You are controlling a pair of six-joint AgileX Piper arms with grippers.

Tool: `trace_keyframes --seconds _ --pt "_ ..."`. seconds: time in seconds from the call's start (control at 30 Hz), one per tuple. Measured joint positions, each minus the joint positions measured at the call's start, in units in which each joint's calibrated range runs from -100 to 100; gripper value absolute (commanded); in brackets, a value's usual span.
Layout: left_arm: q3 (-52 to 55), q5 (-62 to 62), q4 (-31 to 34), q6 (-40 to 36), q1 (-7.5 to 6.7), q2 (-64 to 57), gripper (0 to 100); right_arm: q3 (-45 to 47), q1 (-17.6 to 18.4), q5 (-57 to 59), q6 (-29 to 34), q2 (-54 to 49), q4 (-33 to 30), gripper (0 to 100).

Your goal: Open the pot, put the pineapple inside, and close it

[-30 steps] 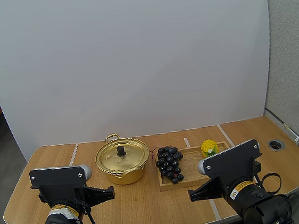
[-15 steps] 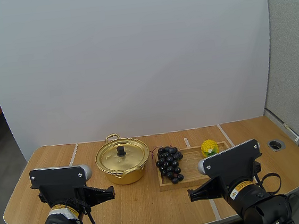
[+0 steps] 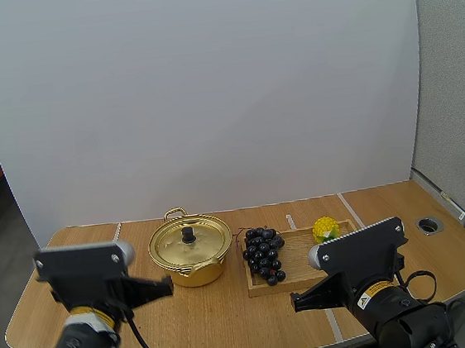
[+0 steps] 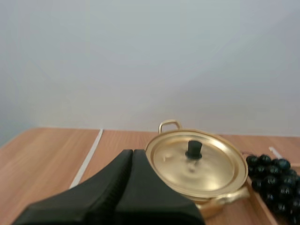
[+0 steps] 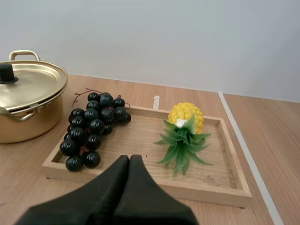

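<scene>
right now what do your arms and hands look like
The left arm and right arm are black with rounded joints, each with a yellow-and-white label at the wrist. The left hand and right hand are matte black, two fingers each, tapering to a wedge-shaped tip.

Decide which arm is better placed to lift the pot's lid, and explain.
Left: the left gripper points at the lid knob ahead; the right gripper faces the tray holding the pineapple.
</scene>
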Motion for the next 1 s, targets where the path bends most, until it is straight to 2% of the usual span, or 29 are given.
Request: trace_keyframes --seconds 0.4,0.6,0.67,0.77,1.0 --pt "-14.04 3.76 0.0 0.0 0.0 -0.11 0 -15.65 0.0 7.67 0.0 -0.1 0.0 0" --pt "-23.99 18.37 0.0 0.0 0.0 -0.16 0 -20.75 0.0 11.1 0.0 -0.1 0.0 0" --pt "-26.42 22.4 0.0 0.0 0.0 -0.2 0 -29.01 0.0 17.36 0.0 -0.23 0.0 0" --pt "-31.9 31.54 0.0 2.26 0.0 -0.2 0 -35.17 0.0 29.21 0.0 -0.23 0.0 0" --pt "-36.07 42.64 0.0 4.11 0.0 -0.2 0 -42.06 0.0 49.83 0.0 -0.33 -0.15 0"
